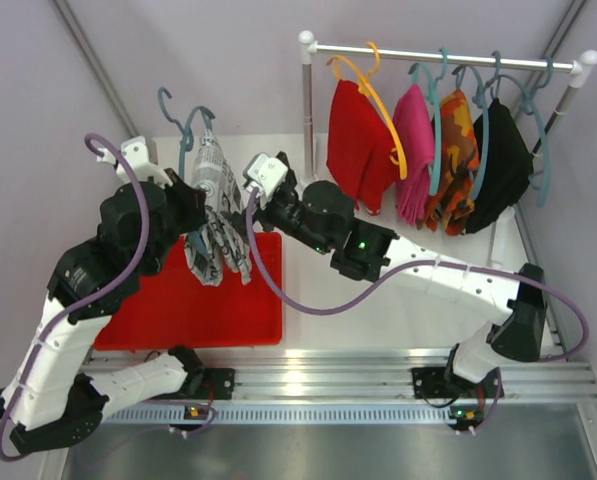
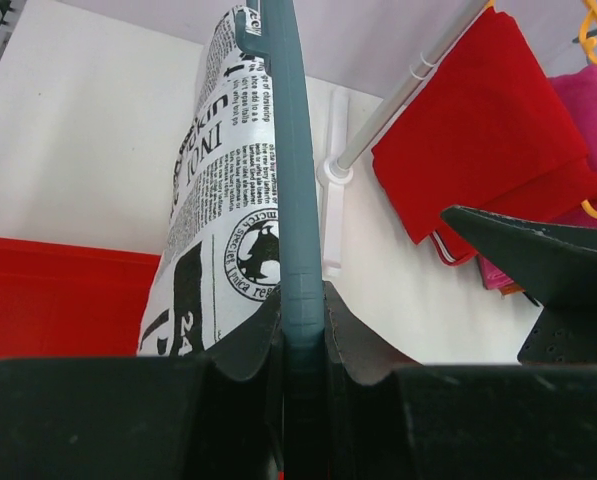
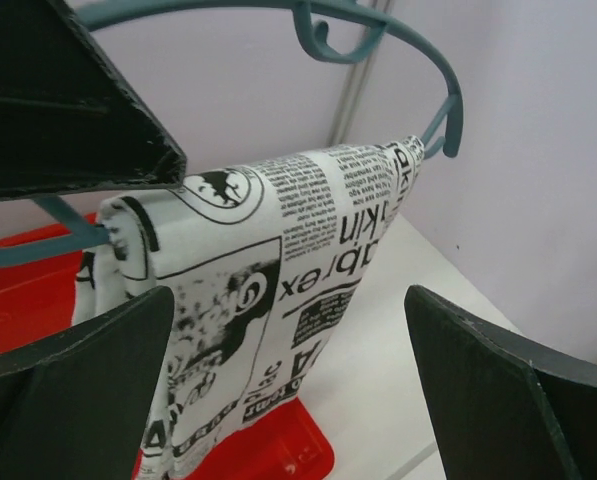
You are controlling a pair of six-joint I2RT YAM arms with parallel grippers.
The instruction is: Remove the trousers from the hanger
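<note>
White table (image 1: pixel 363 322) — red tray (image 1: pixel 240 316) left, garment rack (image 1: pixel 307 110) behind.

Built of white shell links and round black joint housings, left arm (image 1: pixel 48 350) and right arm (image 1: pixel 458 280) alike. Bolted by black bases onto the ribbed metal rail (image 1: pixel 318 372). Strung with a looping purple cable (image 1: pixel 138 240) each. Tipped with matte black left claw (image 2: pixel 303 300) and right claw (image 3: pixel 288 300), fingers (image 3: pixel 498 400) flat and wedge-shaped.

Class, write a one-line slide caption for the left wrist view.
Left gripper clamps a teal hanger draped with newsprint-patterned trousers, red tray at left.
</note>
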